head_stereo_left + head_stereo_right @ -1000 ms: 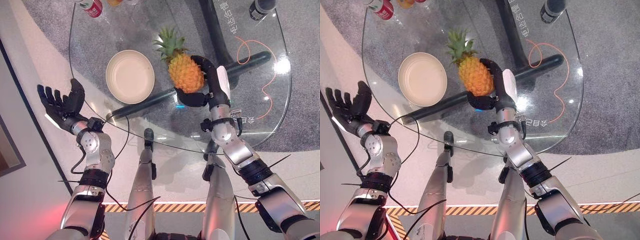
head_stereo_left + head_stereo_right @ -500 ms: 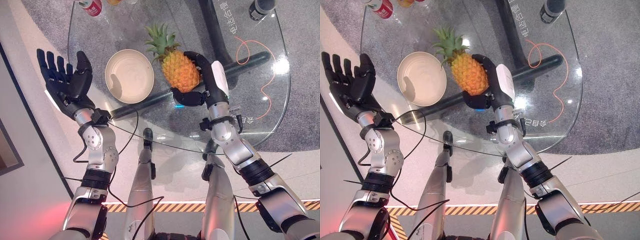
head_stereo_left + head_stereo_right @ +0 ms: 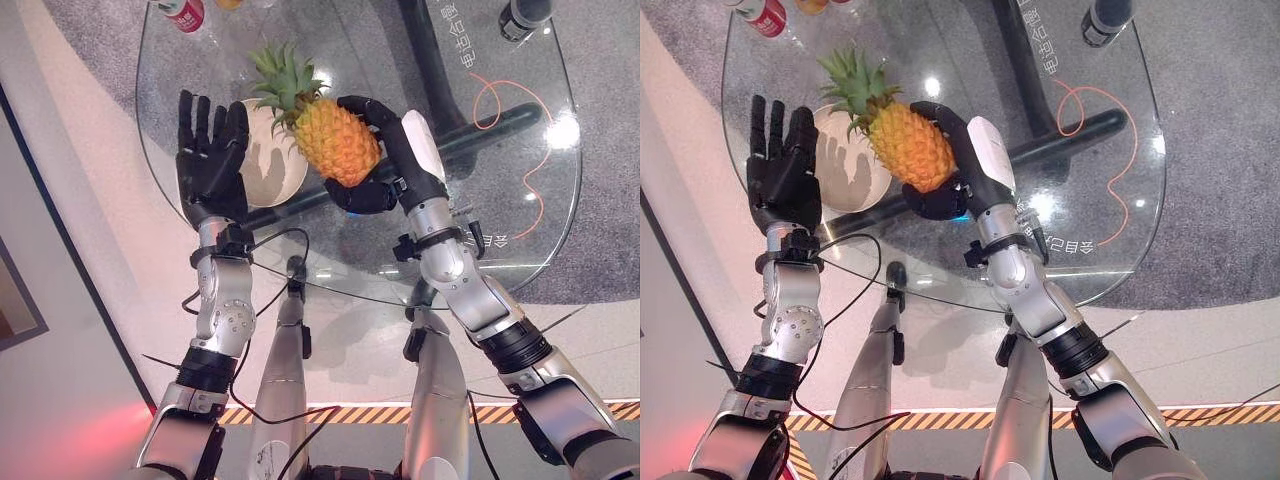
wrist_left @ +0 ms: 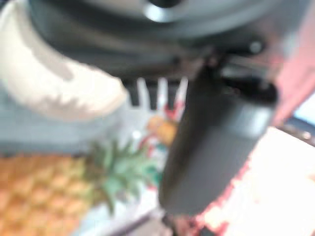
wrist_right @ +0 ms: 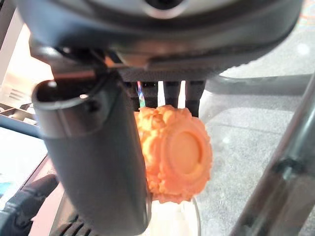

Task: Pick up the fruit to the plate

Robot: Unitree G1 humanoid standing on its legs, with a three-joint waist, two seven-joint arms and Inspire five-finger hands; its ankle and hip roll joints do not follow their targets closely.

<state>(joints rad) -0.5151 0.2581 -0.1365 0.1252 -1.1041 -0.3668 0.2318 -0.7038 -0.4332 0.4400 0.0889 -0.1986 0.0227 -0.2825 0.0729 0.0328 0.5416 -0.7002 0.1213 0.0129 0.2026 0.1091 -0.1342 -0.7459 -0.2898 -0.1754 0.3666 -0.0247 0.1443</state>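
1. Right hand (image 3: 385,165) has its fingers and thumb curled round one pineapple (image 3: 335,140), holding it up in the air over the glass table (image 3: 480,230).
2. From the right wrist view, the round bottom of the pineapple shows between the thumb and the row of fingers (image 5: 167,96).
3. One pineapple is all the fruit in a hand. Its orange body leans on a slant, and its green leaves point toward the far left.
4. Left hand (image 3: 212,165) is up beside the pineapple with its fingers straight and spread, palm toward the fruit. It holds nothing and is just apart from the leaves.
5. One round cream plate (image 3: 275,185) sits on the table. The left hand covers part of it, and the pineapple hangs over its right edge. The part of the plate that shows has nothing in it, just finger shadows.
6. One red can (image 3: 183,13) stands at the far left edge of the table, with something orange (image 3: 230,4) next to it.
7. One dark round thing (image 3: 522,15) stands at the far right edge.
8. One thin orange cord (image 3: 520,140) loops on the right side, seen through the glass.
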